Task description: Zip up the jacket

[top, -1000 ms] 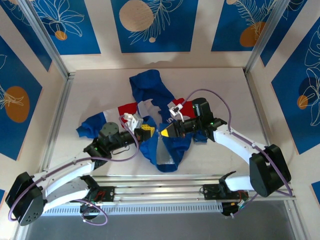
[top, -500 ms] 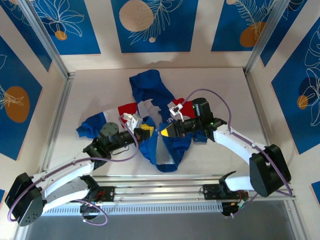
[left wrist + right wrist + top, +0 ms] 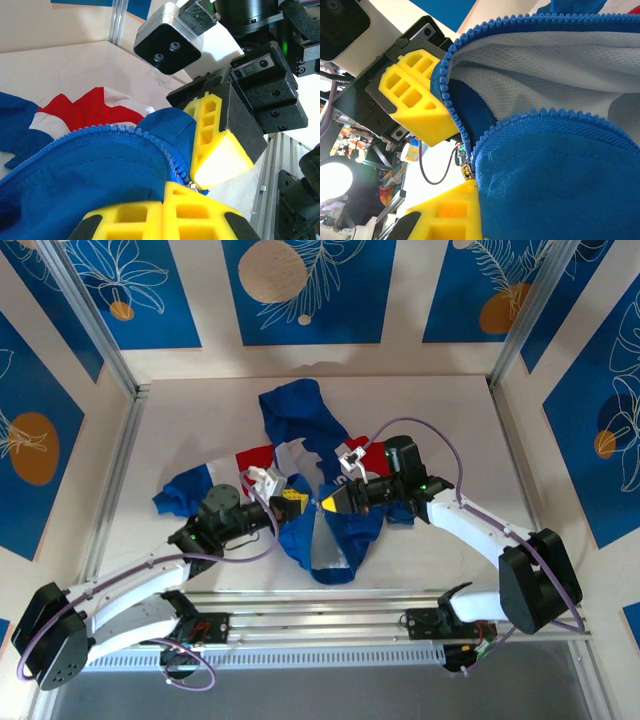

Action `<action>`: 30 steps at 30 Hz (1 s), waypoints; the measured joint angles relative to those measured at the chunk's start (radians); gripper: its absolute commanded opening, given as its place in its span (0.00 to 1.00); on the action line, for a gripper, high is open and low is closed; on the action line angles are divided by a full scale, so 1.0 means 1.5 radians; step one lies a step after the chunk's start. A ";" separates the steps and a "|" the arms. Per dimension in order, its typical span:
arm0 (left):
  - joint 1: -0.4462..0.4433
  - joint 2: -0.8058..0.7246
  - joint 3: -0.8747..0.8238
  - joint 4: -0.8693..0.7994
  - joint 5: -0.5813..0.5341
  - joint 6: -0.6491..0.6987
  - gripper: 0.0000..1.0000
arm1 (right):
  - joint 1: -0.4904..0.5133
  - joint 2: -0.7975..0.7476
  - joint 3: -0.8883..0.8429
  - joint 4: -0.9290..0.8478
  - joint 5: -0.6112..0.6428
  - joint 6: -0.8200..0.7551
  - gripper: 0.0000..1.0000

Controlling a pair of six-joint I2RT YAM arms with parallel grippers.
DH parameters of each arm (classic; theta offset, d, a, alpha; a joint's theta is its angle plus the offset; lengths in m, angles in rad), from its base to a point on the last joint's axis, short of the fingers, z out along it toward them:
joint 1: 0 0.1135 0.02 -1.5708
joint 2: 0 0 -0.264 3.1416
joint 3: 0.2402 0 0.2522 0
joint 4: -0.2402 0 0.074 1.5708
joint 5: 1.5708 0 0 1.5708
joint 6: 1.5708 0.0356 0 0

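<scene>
The jacket lies crumpled mid-table, royal blue with red and white panels and its front open. Both grippers meet tip to tip at its lower front. My left gripper is shut on the blue hem beside the zipper teeth. In the left wrist view its yellow fingers are pressed together on the fabric. My right gripper is shut on the opposite blue edge, with one yellow finger showing. A small metal slider sits at the zipper's bottom between the grippers. The grey lining shows inside.
Aluminium rails border the table on the left, and another runs along the near edge. Bare table lies to the right of the jacket and behind it. The hood points to the back wall.
My left gripper has edged slightly down and toward the right gripper. The jacket and the right arm look unchanged.
</scene>
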 measured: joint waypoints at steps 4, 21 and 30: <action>0.000 0.004 0.000 0.000 0.000 0.000 0.00 | 0.000 0.000 0.000 0.000 0.000 0.000 0.00; -0.006 0.018 0.000 0.003 0.003 -0.002 0.00 | 0.000 -0.013 0.000 0.000 0.036 0.001 0.00; -0.006 0.021 0.000 -0.007 0.004 0.001 0.00 | -0.004 -0.013 0.000 -0.005 0.036 0.000 0.00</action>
